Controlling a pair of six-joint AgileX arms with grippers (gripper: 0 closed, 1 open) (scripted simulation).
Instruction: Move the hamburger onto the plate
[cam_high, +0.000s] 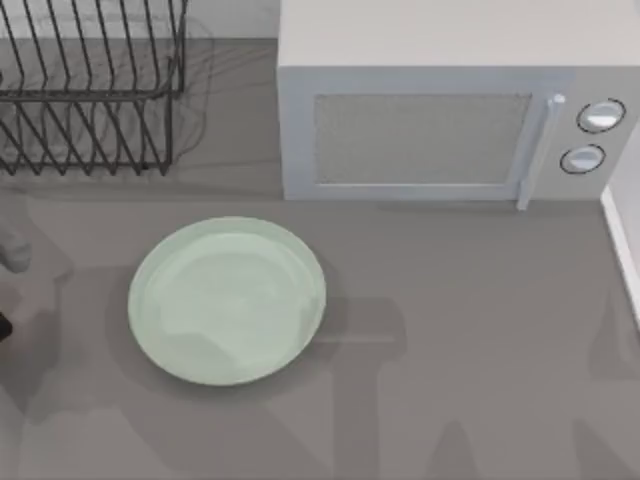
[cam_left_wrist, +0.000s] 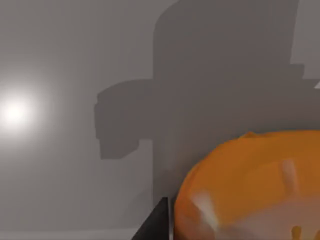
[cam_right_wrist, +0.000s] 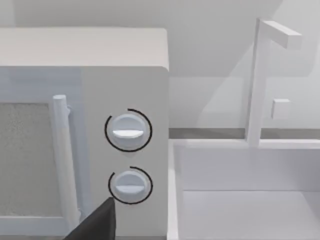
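Note:
The hamburger, orange-tan with pale patches, looms close in the left wrist view above the grey table. A dark finger of my left gripper presses against its side, so the gripper is shut on it. Part of my left arm shows at the table's left edge in the top view. The plate, a wide pale mint-green dish, lies left of centre on the table with nothing on it, to the right of my left arm. My right gripper hangs near the microwave's knobs, open, with one dark finger in its wrist view.
A white microwave with two knobs stands at the back, door shut. A black wire dish rack sits at the back left. A white sink or bin adjoins the microwave at the table's right edge.

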